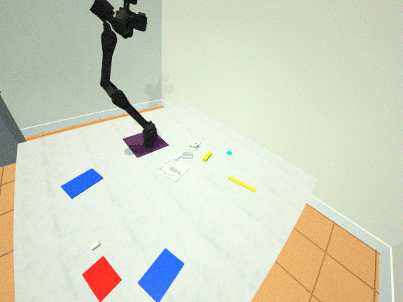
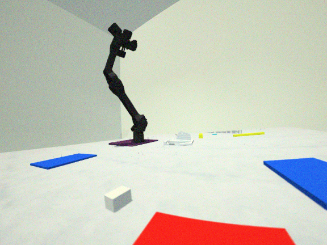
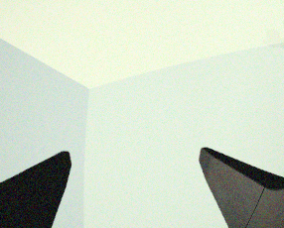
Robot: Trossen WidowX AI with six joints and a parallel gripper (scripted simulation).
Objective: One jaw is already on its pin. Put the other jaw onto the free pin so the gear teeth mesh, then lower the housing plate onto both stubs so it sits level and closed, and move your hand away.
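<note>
My gripper (image 3: 136, 158) is open and empty, raised high above the table and far from the parts. A white base plate (image 1: 184, 170) (image 2: 188, 144) lies on the table in front of the arm's base. A pale curved part (image 1: 175, 169), apparently a jaw, is on it. Another pale part (image 1: 187, 155) lies off the base plate, just behind it; its shape looks like a jaw. A small white piece with dark holes (image 1: 194, 144), possibly the housing plate, is farther back. The pins, the stubs and any gear teeth are too small to make out. The wrist view shows only walls and ceiling behind the fingertips.
Yellow blocks (image 1: 207, 156) (image 1: 242, 184) and a small cyan piece (image 1: 229, 152) lie right of the parts. Blue panels (image 1: 82, 183) (image 1: 161, 274), a red panel (image 1: 101, 278) and a cream block (image 1: 95, 245) (image 2: 118, 198) are toward the front. The arm stands on a purple plate (image 1: 134, 141).
</note>
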